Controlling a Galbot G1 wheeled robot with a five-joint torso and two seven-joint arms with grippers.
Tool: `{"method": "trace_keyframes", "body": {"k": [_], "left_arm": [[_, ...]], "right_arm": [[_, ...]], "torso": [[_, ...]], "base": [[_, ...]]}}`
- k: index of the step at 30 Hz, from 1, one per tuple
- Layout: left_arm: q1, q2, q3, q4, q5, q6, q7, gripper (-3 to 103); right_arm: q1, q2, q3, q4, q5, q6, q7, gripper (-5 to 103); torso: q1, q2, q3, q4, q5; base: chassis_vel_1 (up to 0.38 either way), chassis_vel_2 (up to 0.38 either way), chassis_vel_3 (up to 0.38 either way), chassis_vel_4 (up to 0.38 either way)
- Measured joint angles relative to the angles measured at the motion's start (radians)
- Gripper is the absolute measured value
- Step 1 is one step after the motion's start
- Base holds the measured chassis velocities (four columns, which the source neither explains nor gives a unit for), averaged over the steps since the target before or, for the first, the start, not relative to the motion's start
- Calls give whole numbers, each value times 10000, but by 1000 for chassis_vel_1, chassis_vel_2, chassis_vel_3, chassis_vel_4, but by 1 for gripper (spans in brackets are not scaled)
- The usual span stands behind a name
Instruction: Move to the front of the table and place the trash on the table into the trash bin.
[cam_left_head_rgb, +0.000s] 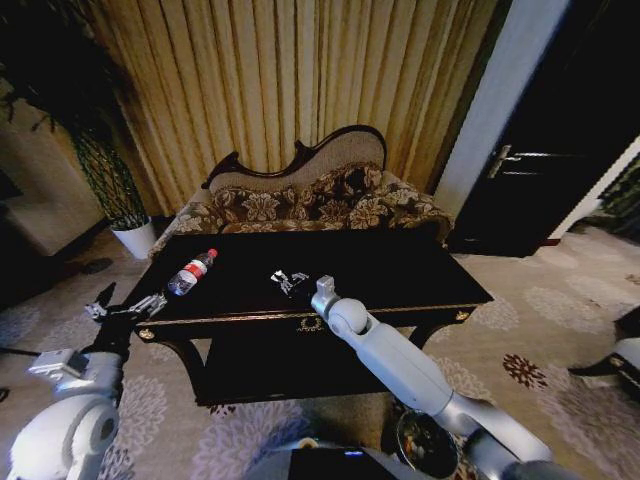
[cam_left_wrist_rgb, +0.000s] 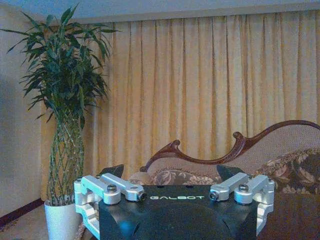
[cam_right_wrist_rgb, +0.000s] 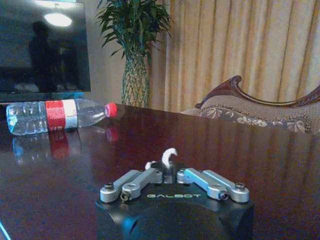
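- A small white scrap (cam_right_wrist_rgb: 169, 156) is being pinched between the closed jaws of the right gripper (cam_right_wrist_rgb: 170, 172), low over the dark tabletop (cam_left_head_rgb: 400, 270).
- The left gripper (cam_left_head_rgb: 125, 305) is being held off the tabletop's left end, jaws spread wide.
- The bottle (cam_left_head_rgb: 191, 273) is lying on its side, left of the right gripper.
- The trash bin (cam_left_head_rgb: 425, 445) is being partly hidden by the right arm.

"GALBOT" printed in pale letters on left claw (cam_left_wrist_rgb: 176, 197) housing; same on right claw (cam_right_wrist_rgb: 172, 196) housing. Bottle (cam_right_wrist_rgb: 57, 115) label unreadable.

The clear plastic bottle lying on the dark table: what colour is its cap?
Red, seen best in the right wrist view.
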Motion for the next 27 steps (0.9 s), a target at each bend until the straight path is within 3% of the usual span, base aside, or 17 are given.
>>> {"method": "trace_keyframes", "body": {"k": [4,13,14,16,17,20,27], "left_arm": [[20,-14,-1,20,1,-18,-2,100],[-181,6,36,34,3,-9,-105,100],[-209,18,38,41,3,-9,-109,100],[-287,16,122,129,47,-5,-116,100],[-287,16,122,129,47,-5,-116,100],[-437,104,99,263,-156,18,-148,100],[-478,273,127,339,-219,24,-148,100]], "right_arm": [[-71,-26,98,119,13,7,0,1],[-130,-161,1388,891,-37,6,-1,0],[-140,-219,1648,960,-115,2,-1,0],[-598,-639,3421,1312,-243,-21,0,0],[-598,-639,3421,1312,-243,-21,0,0],[-1415,-713,4859,1718,-259,108,1,0],[-2838,-1080,6465,2473,-698,530,1,0]], "torso": [[0,0,0,0,0],[0,0,0,1,0],[0,0,0,0,0],[1,0,1,1,0],[1,0,1,1,0],[0,0,0,-3,2],[0,0,0,-4,1]], "base": [[0,0,0,0],[0,0,0,0],[0,0,0,0],[0,0,0,0],[0,0,0,0],[0,0,0,0],[0,0,0,0]]}}
